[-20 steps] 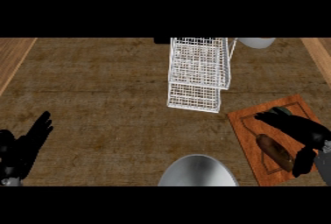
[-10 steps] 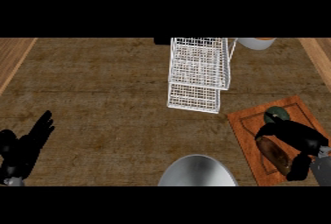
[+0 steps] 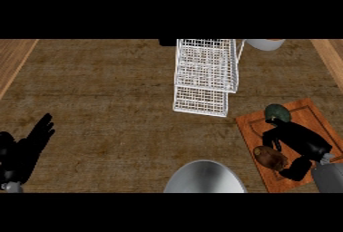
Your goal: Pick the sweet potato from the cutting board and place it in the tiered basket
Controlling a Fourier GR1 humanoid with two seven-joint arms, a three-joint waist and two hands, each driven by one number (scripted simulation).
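Sweet potato (image 3: 270,157), brown and lumpy, lies on the orange-brown wooden cutting board (image 3: 309,117), tucked into the inner, left side of the black right hand (image 3: 299,144). You see that hand narrowed about it: fingers (image 3: 273,138) curl down over its far side and the thumb (image 3: 295,172) hooks in at its near side, so the sweet potato sits in the gap between them. Its longer axis appears to run roughly across that gap, though the hand hides part of it. A dark green round thing (image 3: 276,113) stands on the board just beyond the fingertips; keep clear of it when you lift. The white wire tiered basket (image 3: 204,74) lies ahead of this hand and to its left, well apart, so your carry runs forward and inward over the brown desk (image 3: 107,99). A grey bowl (image 3: 204,177) sits left of the hand, nearer you. The left hand (image 3: 23,152) rests open, far off and much farther from the sweet potato.
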